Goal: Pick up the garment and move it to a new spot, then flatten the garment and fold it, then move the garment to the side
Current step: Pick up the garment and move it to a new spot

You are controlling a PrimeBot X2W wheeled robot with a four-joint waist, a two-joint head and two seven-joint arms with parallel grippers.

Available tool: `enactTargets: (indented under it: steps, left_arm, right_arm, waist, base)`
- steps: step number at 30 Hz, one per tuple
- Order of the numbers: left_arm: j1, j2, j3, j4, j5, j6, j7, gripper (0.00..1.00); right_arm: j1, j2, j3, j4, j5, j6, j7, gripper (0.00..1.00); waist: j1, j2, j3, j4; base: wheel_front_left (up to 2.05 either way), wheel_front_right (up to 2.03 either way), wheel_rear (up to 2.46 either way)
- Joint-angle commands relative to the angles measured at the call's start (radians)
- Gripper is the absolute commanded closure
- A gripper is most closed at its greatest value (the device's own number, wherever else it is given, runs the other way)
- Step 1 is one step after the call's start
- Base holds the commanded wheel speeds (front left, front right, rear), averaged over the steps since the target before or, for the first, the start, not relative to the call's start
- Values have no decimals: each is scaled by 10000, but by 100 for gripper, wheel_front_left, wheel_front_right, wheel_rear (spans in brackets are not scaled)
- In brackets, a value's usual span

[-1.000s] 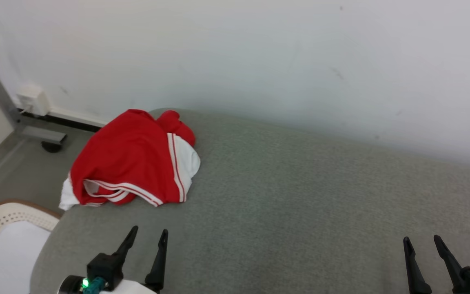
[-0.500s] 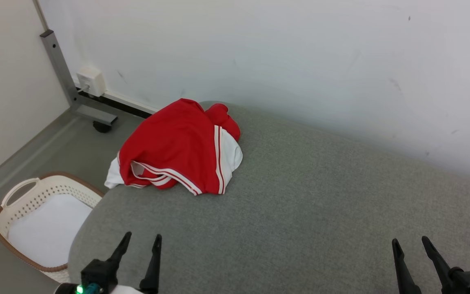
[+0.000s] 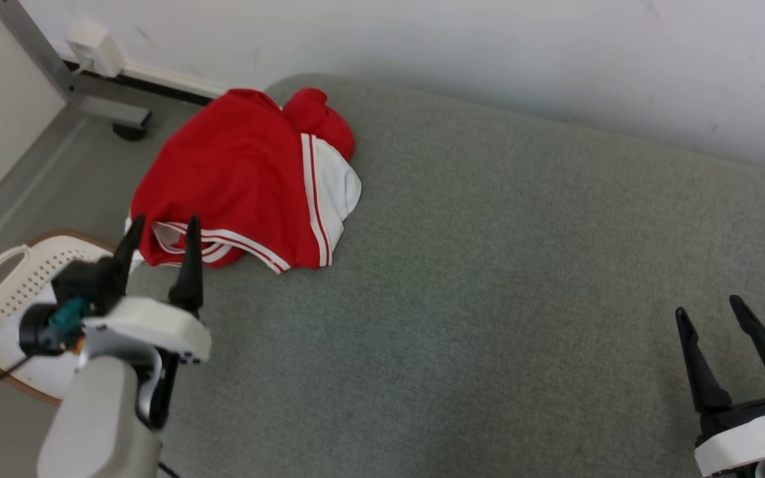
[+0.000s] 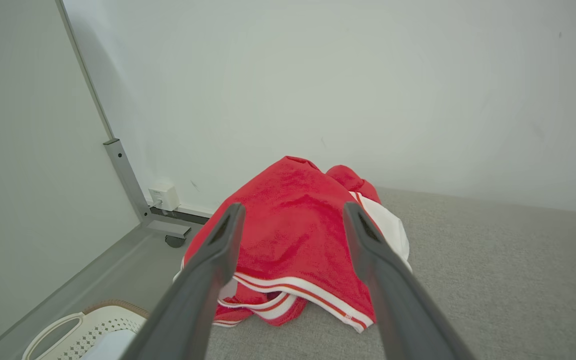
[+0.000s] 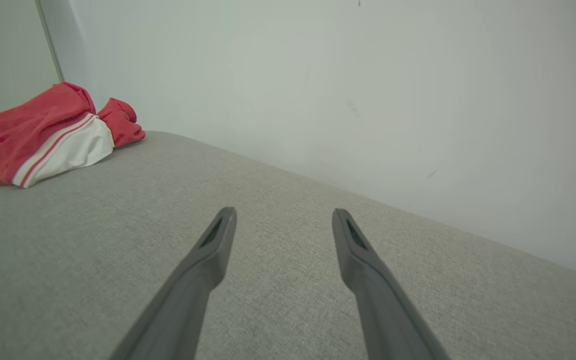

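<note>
Red and white, the garment point(image 3: 236, 179) lies bunched at the far-left corner of the grey fabric surface point(image 3: 489, 279), just ahead of your left claw point(image 3: 165, 222), spread wide and empty, while your right claw point(image 3: 708, 307), equally wide, sits well apart.

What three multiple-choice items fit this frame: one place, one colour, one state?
1. Where on the grey surface is the garment?
A. middle
B. far left corner
C. near right corner
2. What is the garment's main colour?
A. blue
B. green
C. red
3. The left gripper is:
A. open, empty
B. shut on the garment
C. shut, empty
Answers: 1 B, it lies bunched at the far left corner in the head view; 2 C, red cloth with white trim; 3 A, its fingers stand apart, gripping nothing.
</note>
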Motion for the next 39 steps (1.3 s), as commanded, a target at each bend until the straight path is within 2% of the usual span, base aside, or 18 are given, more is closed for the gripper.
enactTargets:
  steps: [1, 7, 13, 17, 22, 38, 39]
  left_arm:
    - [-609, 115, 70, 292, -67, 48, 105, 0]
    - [-2867, 693, 388, 2069, -25, 515, 644, 0]
    - [-4190, 1330, 478, 3987, 128, 909, 1662, 0]
    - [-4709, 1609, 510, 4879, -49, 801, 2273, 0]
    - [-5173, 1700, 596, 5644, -404, 431, 2705, 0]
    - [-6253, 1283, 581, 7214, -977, 28, 2154, 0]
    - [-6303, 1259, 545, 7294, -982, 20, 2119, 35]
  right_arm:
    - [-126, -271, 20, -171, -72, -17, 20, 0]
    - [-76, -1280, -243, -1308, -160, -17, 465, 0]
    - [282, -1688, -433, -2479, -75, -17, 998, 0]
    - [520, -1733, -513, -3022, -105, -17, 1273, 0]
    - [729, -1912, -602, -3617, -137, -17, 1584, 0]
    - [1338, -2095, -1371, -4785, -306, -20, 2152, 0]
    - [1373, -2104, -1396, -4807, -314, -21, 2169, 0]
  waist:
    - [-1, 0, 1165, -293]
    - [-1, 0, 2294, -359]
    - [-1, 0, 2663, -525]
    - [-1, 0, 2785, -626]
    - [-1, 0, 3171, -831]
    - [-1, 0, 4639, -1213]
    - [-1, 0, 4666, -1205]
  base:
    - [0, 0, 0]
    - [0, 0, 0]
    - [0, 0, 0]
    - [0, 0, 0]
    - [0, 0, 0]
    - [0, 0, 0]
    - [0, 0, 0]
